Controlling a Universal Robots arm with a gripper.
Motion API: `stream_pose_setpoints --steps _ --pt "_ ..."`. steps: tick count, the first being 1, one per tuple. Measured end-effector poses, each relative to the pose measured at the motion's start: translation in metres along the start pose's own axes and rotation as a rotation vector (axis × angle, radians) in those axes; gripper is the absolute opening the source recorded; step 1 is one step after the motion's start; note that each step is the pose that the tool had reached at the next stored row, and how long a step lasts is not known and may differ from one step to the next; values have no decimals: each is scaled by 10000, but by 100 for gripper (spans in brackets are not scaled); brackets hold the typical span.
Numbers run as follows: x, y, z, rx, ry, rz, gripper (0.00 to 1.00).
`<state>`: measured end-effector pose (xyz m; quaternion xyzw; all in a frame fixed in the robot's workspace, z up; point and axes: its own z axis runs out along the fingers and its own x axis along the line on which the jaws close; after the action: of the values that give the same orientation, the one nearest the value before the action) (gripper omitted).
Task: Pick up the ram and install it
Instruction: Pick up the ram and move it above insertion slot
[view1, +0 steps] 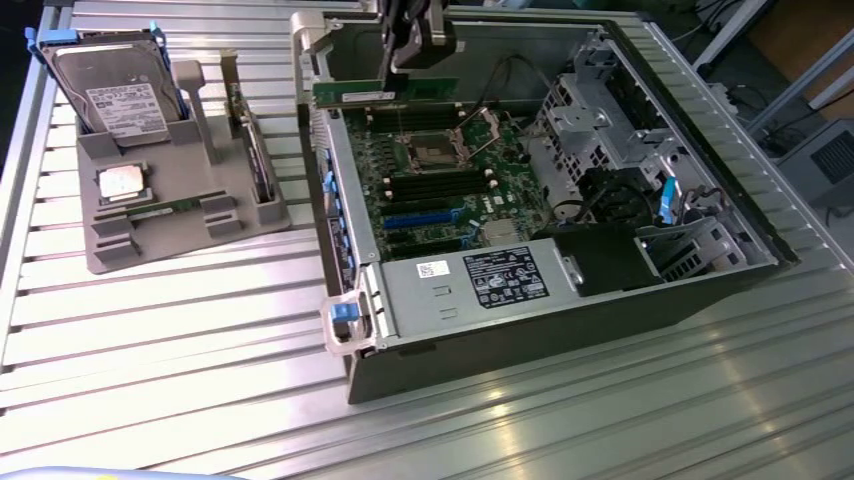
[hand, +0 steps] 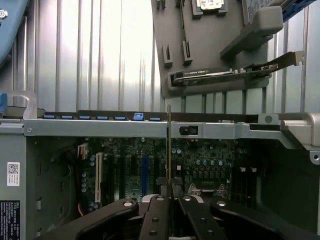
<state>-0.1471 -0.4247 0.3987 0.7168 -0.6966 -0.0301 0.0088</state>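
green ram (view1: 387, 92) stick, gripper (view1: 407, 62) closed tight on its upper edge; stick hangs level over motherboard (view1: 461, 205) inside open computer case (view1: 342, 210). wrist view: ram (hand: 169, 145) edge-on, upright, between fingers (hand: 156, 210). judged good practice: keep board vertical, line it up with long black slot (view1: 430, 184) beside processor socket (view1: 434, 150), lower straight, press both ends evenly. second stick (view1: 174, 208) lies in grey holder (view1: 120, 250) on tabletop (view1: 200, 350).
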Motion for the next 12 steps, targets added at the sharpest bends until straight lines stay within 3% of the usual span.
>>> stream_pose_setpoints --steps 12 --pt "7 -257 -14 0 0 0 13"
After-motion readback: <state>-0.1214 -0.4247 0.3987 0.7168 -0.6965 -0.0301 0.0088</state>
